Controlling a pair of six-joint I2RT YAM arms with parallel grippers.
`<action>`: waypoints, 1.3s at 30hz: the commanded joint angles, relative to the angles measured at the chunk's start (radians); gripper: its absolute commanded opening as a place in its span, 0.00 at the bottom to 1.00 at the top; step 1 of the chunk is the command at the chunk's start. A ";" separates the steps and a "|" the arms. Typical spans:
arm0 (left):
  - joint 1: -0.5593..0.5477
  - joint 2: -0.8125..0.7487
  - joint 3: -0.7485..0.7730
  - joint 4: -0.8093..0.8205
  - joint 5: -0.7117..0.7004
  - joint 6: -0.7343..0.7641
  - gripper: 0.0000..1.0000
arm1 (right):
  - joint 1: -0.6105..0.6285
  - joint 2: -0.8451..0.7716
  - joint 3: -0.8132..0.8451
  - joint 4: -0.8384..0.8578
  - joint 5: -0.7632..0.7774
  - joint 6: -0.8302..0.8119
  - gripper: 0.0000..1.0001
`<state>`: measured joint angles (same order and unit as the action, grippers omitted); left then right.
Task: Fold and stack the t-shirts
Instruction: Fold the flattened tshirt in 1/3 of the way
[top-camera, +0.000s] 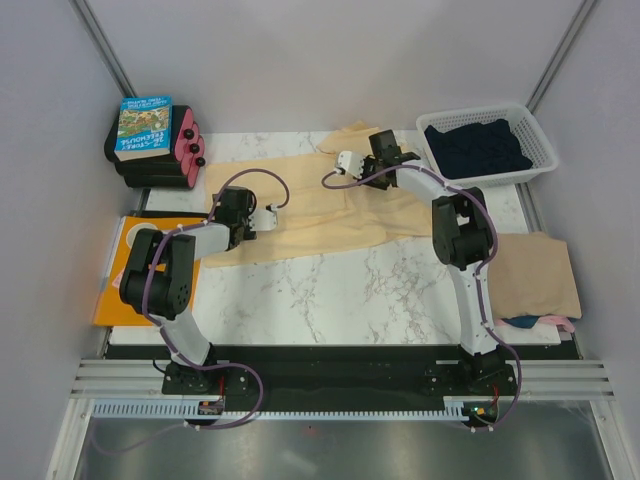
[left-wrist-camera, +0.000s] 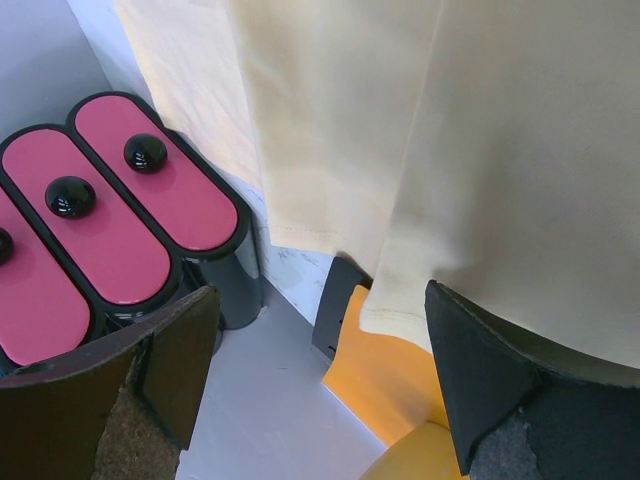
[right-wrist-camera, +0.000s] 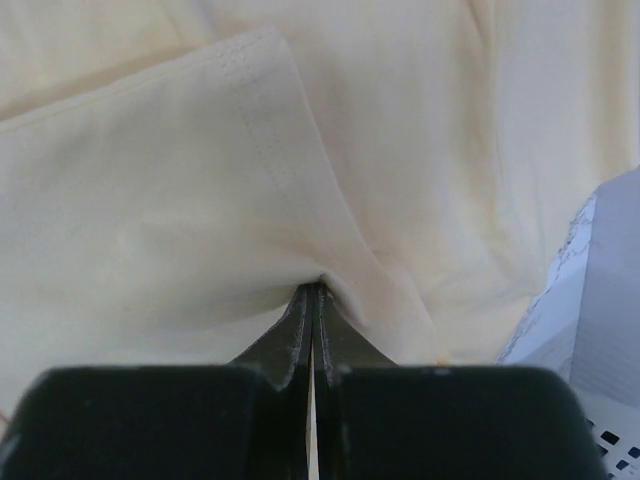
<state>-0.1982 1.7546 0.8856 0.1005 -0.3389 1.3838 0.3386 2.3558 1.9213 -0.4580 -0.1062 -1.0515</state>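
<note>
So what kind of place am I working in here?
Probably a lab test cell, not a home: plain grey walls box in a marble-patterned table, with a metal mounting rail along its near edge.

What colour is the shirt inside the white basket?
The shirt in the basket is dark navy. The top external view shows it best.

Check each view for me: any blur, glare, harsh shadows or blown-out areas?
Top view: sharp and evenly lit, only soft shadows on the table. Left wrist: small glare spots on the black knobs; the open left claw reads dark against the pale cream shirt. Right wrist: hem stitching is crisp, and the right claw, pinching the cloth, is nearly black with little detail.
</note>
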 joint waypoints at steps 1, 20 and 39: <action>-0.006 0.009 0.035 0.008 -0.003 -0.037 0.90 | 0.014 0.010 -0.013 0.105 0.020 0.008 0.00; -0.010 0.025 0.041 0.010 0.000 -0.048 0.90 | 0.054 0.000 -0.134 0.588 0.303 0.010 0.00; -0.018 0.034 0.050 0.011 0.003 -0.051 0.90 | 0.100 -0.009 0.073 0.056 -0.090 0.171 0.59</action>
<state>-0.2054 1.7744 0.9062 0.0998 -0.3386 1.3731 0.4229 2.3558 1.9408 -0.2932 -0.0883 -0.9318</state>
